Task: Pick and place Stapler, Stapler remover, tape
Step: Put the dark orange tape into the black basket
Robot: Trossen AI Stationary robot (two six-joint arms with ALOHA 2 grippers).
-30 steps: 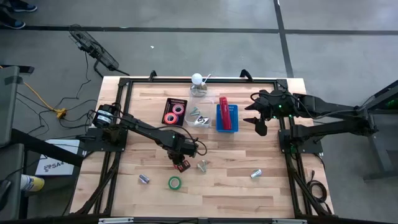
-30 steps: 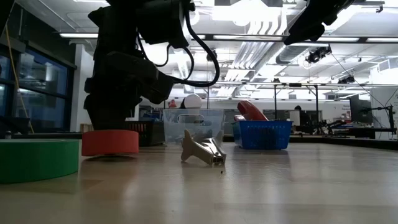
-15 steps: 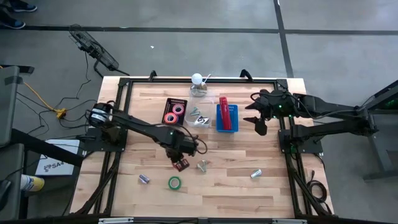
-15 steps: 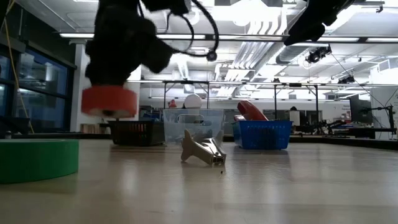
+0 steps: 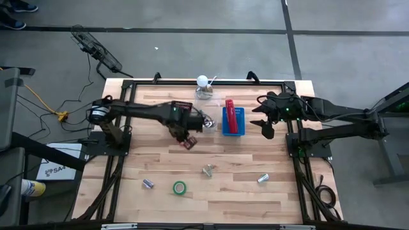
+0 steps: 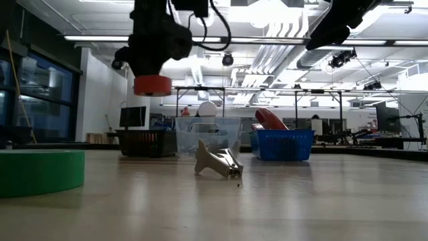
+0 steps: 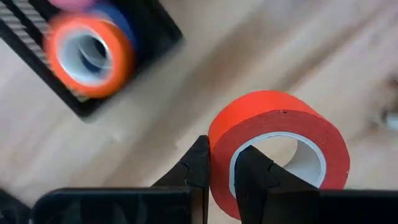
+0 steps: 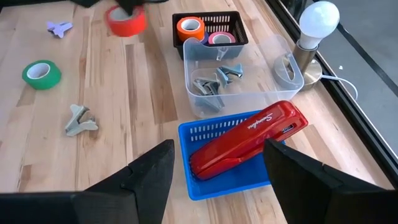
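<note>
My left gripper [image 7: 222, 150] is shut on a red-orange tape roll [image 5: 188, 142], in the air near the black basket [image 5: 181, 114]. That basket holds another red-orange roll [image 8: 189, 28] and a pink one [image 8: 217, 38]. A green roll [image 5: 179, 188] lies flat on the table near the near edge. The red stapler [image 5: 230, 115] lies in the blue tray [image 8: 205, 186]. A metal staple remover [image 5: 207, 170] lies loose on the wood; more sit in the clear box [image 8: 283, 53]. My right gripper [image 5: 264, 119] is open and hovers right of the blue tray. My left gripper holds the red-orange roll by its wall [image 7: 219, 134], pinched with one finger [image 7: 252, 174] inside the pale core and the other finger [image 7: 198, 167] outside. The fingers come from above, pointing down. The roll [image 6: 152, 85] is lifted clear of the table and sits about level.
Two more small staple removers lie on the wood, one [image 5: 148, 183] near the green roll and one [image 5: 262, 178] toward the right edge. A light bulb on a stand [image 5: 203, 82] is at the far edge behind the clear box. Bare wood lies between the containers and the loose items.
My left gripper has risen with the red-orange roll, lifting it clear of the table beside the loose staple remover, and has carried it toward the far edge, up to the black basket. It has stayed shut on the roll. The right arm has kept still.
</note>
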